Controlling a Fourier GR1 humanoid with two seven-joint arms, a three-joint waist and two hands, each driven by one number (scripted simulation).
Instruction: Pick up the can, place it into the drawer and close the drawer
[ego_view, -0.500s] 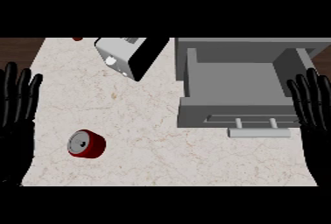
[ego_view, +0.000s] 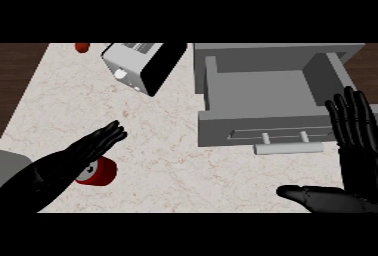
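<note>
L robot hand (ego_view: 70, 162) | moved in over can (ego_view: 100, 173) | fingers straight

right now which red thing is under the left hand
The red can lying beside the left hand, partly covered by it. The other red thing sits far off by the toaster.

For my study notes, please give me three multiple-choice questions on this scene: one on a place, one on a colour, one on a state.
1. Where is the can?
A. in the drawer
B. on the counter, at the left hand
C. on the toaster

2. What colour is the can?
A. red
B. blue
C. green

3. How is the drawer?
A. closed
B. taken out
C. open

Answers:
1 B: the can lies on the counter, partly under the left hand.
2 A: its side shows red.
3 C: the drawer is pulled out, its inside showing; the toaster stands left of it.
</note>
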